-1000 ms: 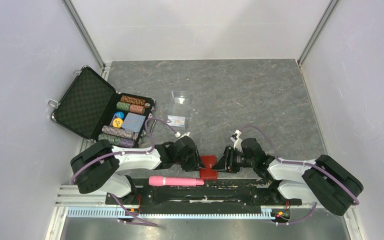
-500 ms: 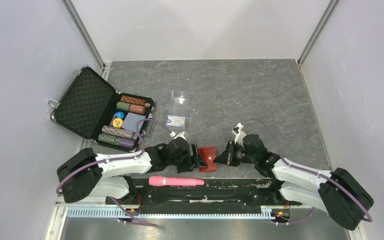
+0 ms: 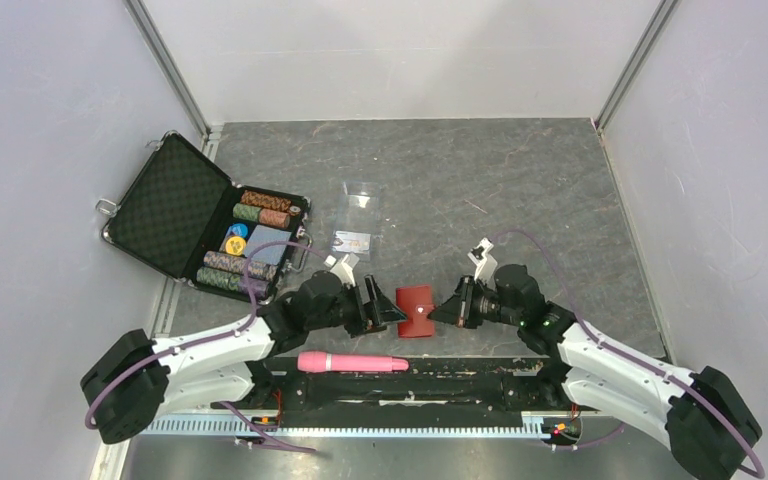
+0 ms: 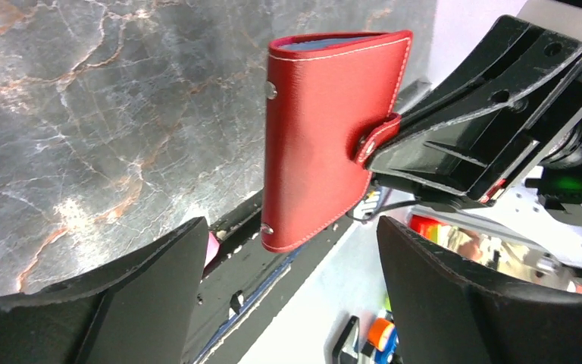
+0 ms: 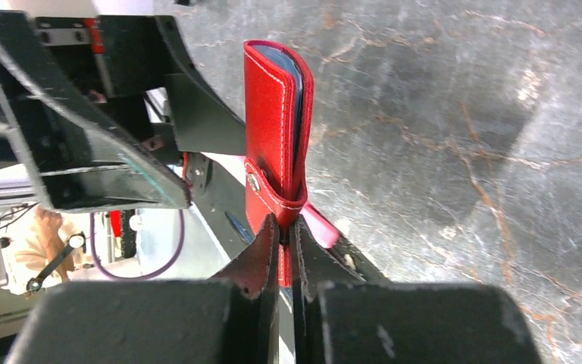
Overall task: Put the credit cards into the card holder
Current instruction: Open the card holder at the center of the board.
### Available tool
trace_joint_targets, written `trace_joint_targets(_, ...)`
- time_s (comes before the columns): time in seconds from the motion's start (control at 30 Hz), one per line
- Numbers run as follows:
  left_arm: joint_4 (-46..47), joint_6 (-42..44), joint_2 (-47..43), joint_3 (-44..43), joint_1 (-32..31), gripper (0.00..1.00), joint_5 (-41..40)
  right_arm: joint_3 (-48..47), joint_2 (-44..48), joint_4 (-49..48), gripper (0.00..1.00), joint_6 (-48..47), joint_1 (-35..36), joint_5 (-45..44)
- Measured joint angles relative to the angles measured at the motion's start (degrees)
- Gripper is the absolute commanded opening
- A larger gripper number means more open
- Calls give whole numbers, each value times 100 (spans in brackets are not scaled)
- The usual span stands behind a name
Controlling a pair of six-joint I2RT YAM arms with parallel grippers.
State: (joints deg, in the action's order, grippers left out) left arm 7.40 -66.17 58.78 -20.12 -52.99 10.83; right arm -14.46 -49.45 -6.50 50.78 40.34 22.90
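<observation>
The red card holder [image 3: 416, 310] is closed and held on edge above the table, near the front. My right gripper [image 3: 447, 309] is shut on its snap tab side; in the right wrist view the gripper [image 5: 284, 235] pinches the tab of the holder [image 5: 269, 114], whose pale blue pockets show at the top. My left gripper [image 3: 385, 311] is open just left of the holder. In the left wrist view the holder [image 4: 326, 136] hangs ahead of that open gripper [image 4: 292, 243], apart from both fingers. A grey-blue credit card [image 3: 352, 240] with a gold mark lies in the clear case.
The clear plastic case [image 3: 360, 200] lies open behind the holder. An open black chip briefcase [image 3: 175, 205] with poker chips stands at the left. A pink cylinder [image 3: 352, 362] lies on the base rail. Grey walls close in on three sides.
Both arms have risen. The card holder has moved with them, higher above the table, now in the right gripper.
</observation>
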Motion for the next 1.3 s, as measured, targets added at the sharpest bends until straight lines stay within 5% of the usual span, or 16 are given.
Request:
trace_joint_targets(0.2, 957, 0, -7, 315, 308, 75, 780, -516, 70, 151, 0, 66, -7, 219)
trace_joint_targets(0.43, 2131, -42, 264, 330, 315, 38, 1493, -835, 63, 192, 0, 107, -11, 317)
trace_joint_targets(0.63, 2100, -28, 133, 345, 339, 13, 1532, -1069, -39, 496, 3, -44, -44, 293)
trace_joint_targets(0.83, 1034, 260, -278, 26, 337, 2, 1408, -1390, -118, 1025, 60, -358, -37, 79)
trace_joint_targets(0.93, 35, 584, -407, -376, 337, 2, 1113, -1733, -157, 1604, 78, -678, -55, -275)
trace_joint_targets(1.3, -2562, 1325, 240, -1893, -11, 2, -127, -2302, -715, 2262, 88, -1143, 195, -848)
